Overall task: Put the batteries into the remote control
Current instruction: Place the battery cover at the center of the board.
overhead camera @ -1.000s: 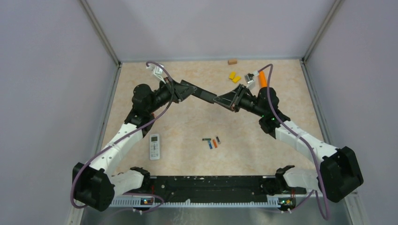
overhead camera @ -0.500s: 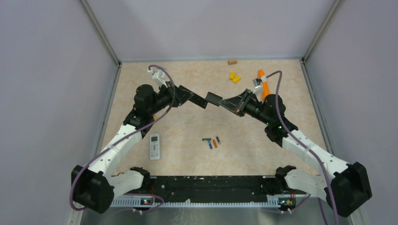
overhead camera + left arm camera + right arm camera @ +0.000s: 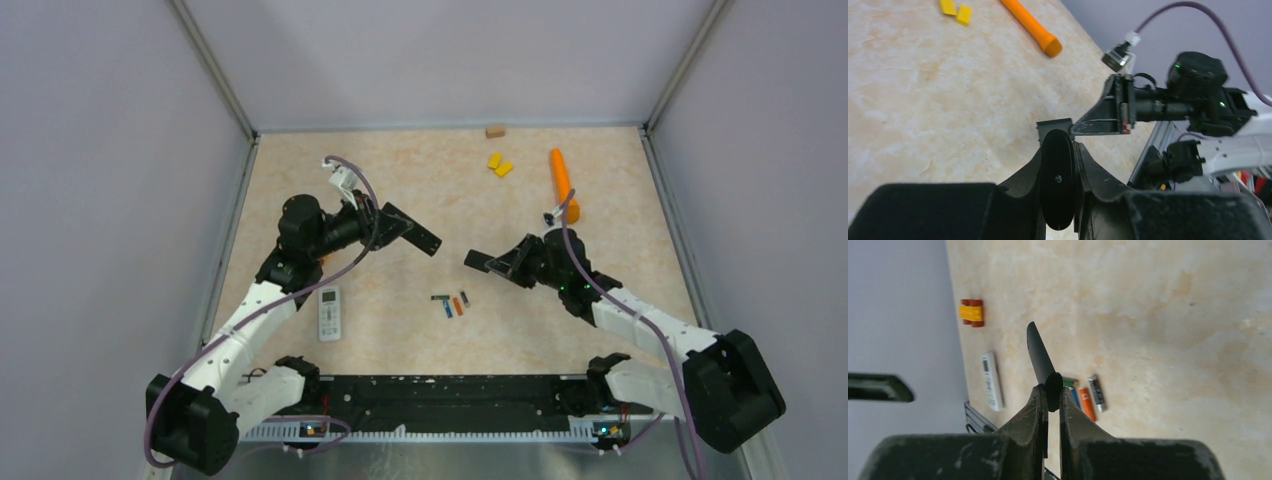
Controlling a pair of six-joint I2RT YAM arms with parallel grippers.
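Note:
My left gripper is shut on a long black remote control, held above the table left of centre; its rounded end shows between the jaws. My right gripper is shut on a thin black battery cover, seen edge-on in the right wrist view. A gap separates the cover from the remote. The batteries lie side by side on the table below the cover: blue, orange-red and two dark ones.
A white remote lies near the left arm. A long orange cylinder, two yellow blocks and a brown block sit at the far edge. A yellow-and-red block shows in the right wrist view. Walls enclose three sides.
The grippers, joined by one black object at first, have drawn apart. The right one came down and nearer with the cover; the left one came down a little with the remote.

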